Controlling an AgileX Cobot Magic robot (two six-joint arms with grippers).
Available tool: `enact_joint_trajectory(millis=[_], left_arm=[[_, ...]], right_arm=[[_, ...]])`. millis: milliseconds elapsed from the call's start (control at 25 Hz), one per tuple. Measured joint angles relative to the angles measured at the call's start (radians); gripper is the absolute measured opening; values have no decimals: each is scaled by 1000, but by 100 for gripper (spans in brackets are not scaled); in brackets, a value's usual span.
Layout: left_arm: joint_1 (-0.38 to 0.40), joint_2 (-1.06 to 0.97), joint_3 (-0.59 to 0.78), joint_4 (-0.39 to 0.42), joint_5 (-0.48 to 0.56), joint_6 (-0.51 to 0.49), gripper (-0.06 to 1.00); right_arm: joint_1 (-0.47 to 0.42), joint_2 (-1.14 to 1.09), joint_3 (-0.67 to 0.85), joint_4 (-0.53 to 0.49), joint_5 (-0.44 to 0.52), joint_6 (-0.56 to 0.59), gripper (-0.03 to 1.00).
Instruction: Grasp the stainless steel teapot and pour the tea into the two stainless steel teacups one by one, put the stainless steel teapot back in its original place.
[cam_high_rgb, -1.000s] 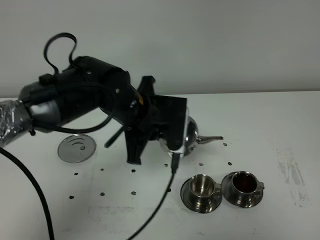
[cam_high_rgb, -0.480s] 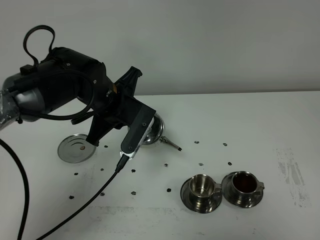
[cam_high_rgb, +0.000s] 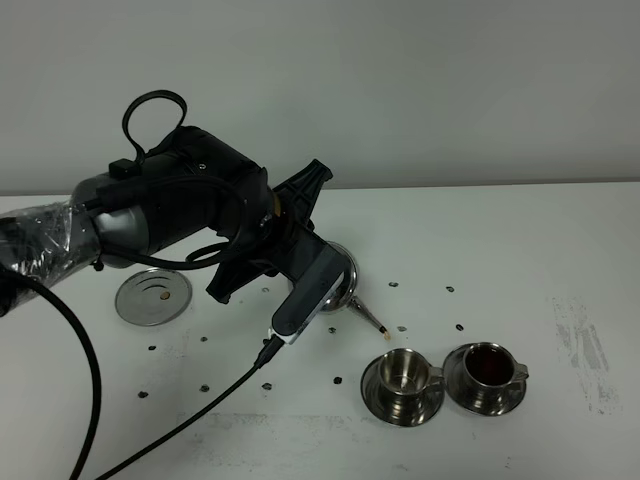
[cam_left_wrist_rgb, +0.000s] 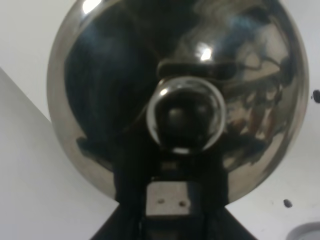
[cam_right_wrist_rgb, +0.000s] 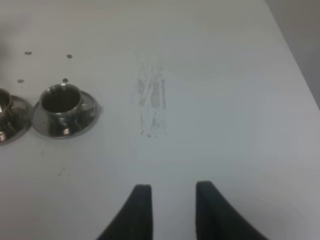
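No readable text, label, brand, number or sign in any view. The only marks are on the table (cam_high_rgb: 520, 250): scattered dark specks (cam_high_rgb: 393, 284) and a grey scuff (cam_high_rgb: 585, 345), and none of them forms a character. The stainless steel teapot (cam_left_wrist_rgb: 100, 75) and the round steel disc (cam_high_rgb: 152, 296) show only reflections.

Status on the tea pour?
Left pincer shut on teapot, tilted, spout by the empty cup. Other cup holds tea. Right pincer open, idle. Path clear.
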Motion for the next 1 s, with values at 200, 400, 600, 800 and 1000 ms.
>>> enact_joint_trajectory(millis=[200,400,600,800,1000], left_arm=[[-25,11,0,38,-2,-4,26],[-48,37,0,80,-14,-24,26],[-60,56,0,150,-35,-66,26],[-72,59,0,198,-62,-77,26],[-84,59,0,228,-73,-78,26]], right_arm=[[0,0,0,0,0,0,23],[0,0,0,0,0,0,23],[0,0,0,0,0,0,23],[0,0,0,0,0,0,23],[0,0,0,0,0,0,23]])
